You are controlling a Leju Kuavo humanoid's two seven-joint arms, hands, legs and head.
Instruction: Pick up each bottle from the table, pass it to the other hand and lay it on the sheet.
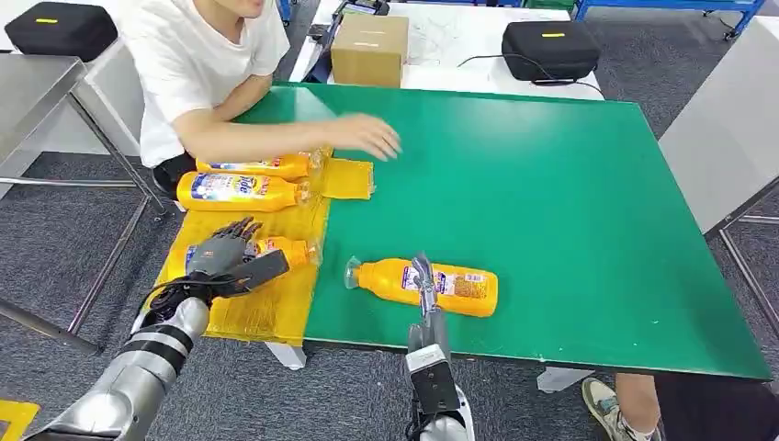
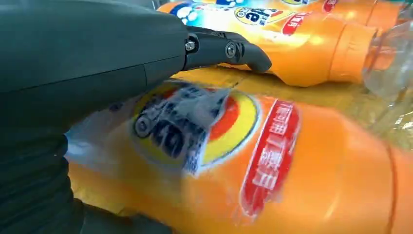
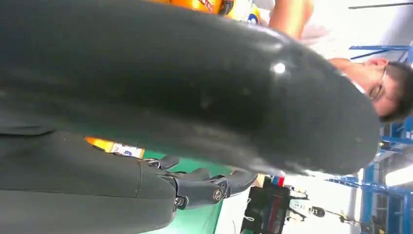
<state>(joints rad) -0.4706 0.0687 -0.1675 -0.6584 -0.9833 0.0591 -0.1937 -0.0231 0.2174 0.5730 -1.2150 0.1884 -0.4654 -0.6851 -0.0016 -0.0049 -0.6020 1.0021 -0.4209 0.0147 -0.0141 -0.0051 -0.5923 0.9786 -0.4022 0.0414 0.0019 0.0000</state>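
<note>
An orange bottle [image 1: 459, 288] lies on its side on the green table [image 1: 551, 202], cap to the left. My right hand [image 1: 423, 276] stands edge-on at its near side, over the middle, fingers [image 3: 204, 187] apart from the thumb and gripping nothing; a strip of the bottle [image 3: 114, 146] shows between them. My left hand [image 1: 225, 257] hovers over the base of another orange bottle [image 1: 285, 250] that lies on the yellow sheet [image 1: 266, 308]. Its thumb [image 2: 229, 48] is lifted off that bottle [image 2: 302, 165].
Two more orange bottles [image 1: 243, 191] [image 1: 266, 166] lie on the far part of the sheet. A person in a white shirt sits at the table's far left, a hand [image 1: 367, 136] reaching over the table. A cardboard box [image 1: 369, 50] and black case [image 1: 549, 46] stand behind.
</note>
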